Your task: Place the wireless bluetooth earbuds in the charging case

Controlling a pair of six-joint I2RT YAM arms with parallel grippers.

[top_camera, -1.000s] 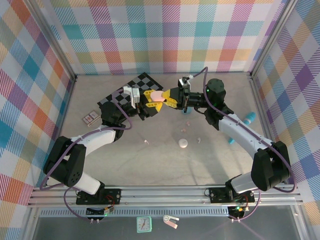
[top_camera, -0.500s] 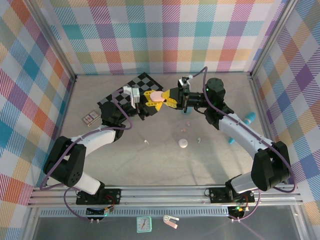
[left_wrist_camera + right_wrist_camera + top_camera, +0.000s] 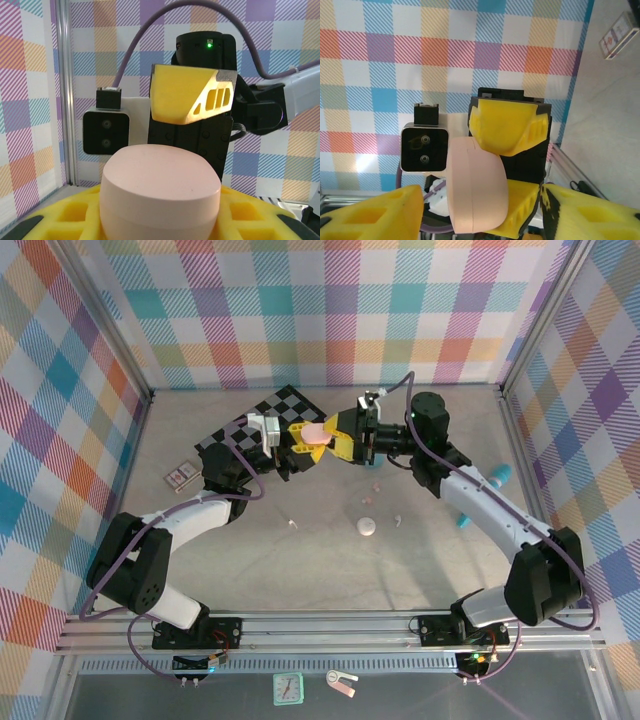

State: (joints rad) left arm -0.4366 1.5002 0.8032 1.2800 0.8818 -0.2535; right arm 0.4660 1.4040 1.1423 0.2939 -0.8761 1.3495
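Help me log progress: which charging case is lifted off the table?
The pink case, gripped aloft in the left hand; the white case lies free on the table.

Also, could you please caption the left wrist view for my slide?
Left tool grips pink case; open right tool opposite.

No writing, label or number can be read anywhere.

Three walls [image 3: 330,310] have bright squares of pink, blue, orange, purple and yellow. Shiny metal posts [image 3: 115,332] stand in the corners. The table [image 3: 300,575] is plain grey-brown, with a metal rail [image 3: 330,627] along its near edge.
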